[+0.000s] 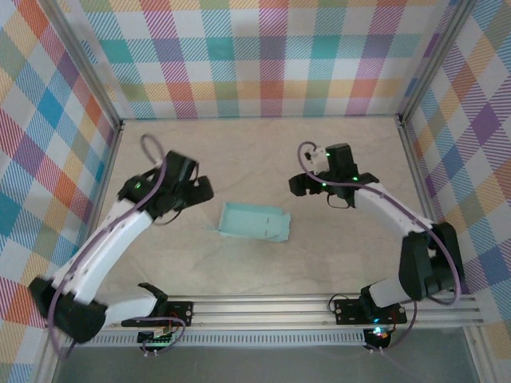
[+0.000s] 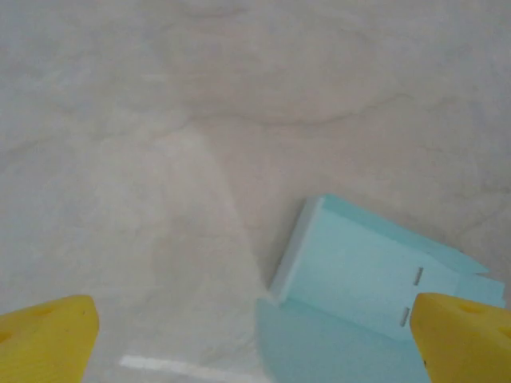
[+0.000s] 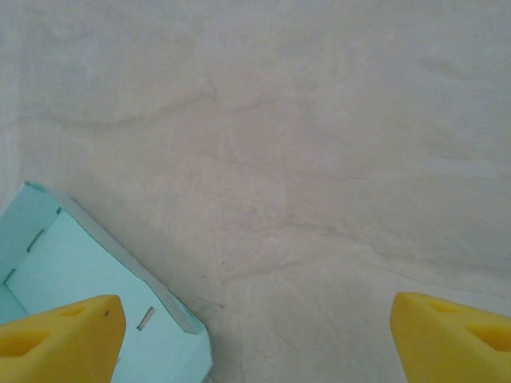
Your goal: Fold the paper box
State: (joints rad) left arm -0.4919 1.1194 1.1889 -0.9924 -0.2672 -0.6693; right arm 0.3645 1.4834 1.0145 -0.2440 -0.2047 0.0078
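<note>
**Top external view: mint box lying loose, both end effectors wide open**

Top external view first. The pale mint-green thin card paper box lies on the beige marbled surface, roughly in the middle and between the two arms. It looks partly formed: a shallow tray shape with a raised edge along its far side and flaps at its right end. It's lying flat and nothing is holding it.

The left end effector is off to the box's left and a little further back, clear of it. The right end effector is to the box's upper right, also not touching it.

In the left wrist view, the left end effector has its yellow fingertips at opposite bottom corners, spread wide with nothing gripped. The box is at lower right, with two small slots visible close to the right-hand fingertip.

The right wrist view is much the same. The right end effector has its yellow fingertips far apart and empty. The box pokes in from the lower left, its corner beside the left-hand fingertip, with a slot showing there too.

Colourful plaid walls surround the whole setup.
</note>
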